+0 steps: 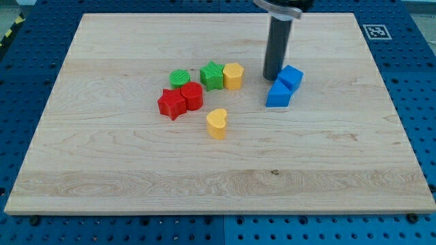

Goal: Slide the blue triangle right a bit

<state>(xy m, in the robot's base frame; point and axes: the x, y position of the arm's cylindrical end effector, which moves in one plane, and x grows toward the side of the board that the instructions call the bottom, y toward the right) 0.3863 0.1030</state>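
- Blue triangle (278, 96), a small plastic wedge, sits on the light wooden board (122, 170) right of centre, in the far half of the scene.
- Touching its far right corner is a blue cube-shaped plastic block (291, 76).
- My tip (272, 77), the lower end of the dark straight rod, stands on the board just left of the blue cube and just beyond the blue triangle's far left corner; whether it touches either block cannot be told.
- No pincer is fitted to the rod, so nothing is apart, together or clamped.
- Left of the tip, a yellow hexagonal plastic block (233, 75) touches a green star-like plastic block (212, 75).
- Further left lies a green round plastic block (180, 78).
- Just nearer than the green round one, a red plastic block (192, 95) and a red star-shaped plastic block (172, 104) touch each other.
- A yellow heart-shaped plastic block (217, 123) lies alone, nearer than this cluster, well left of the blue triangle.
- The board rests on a blue perforated table (409, 75).
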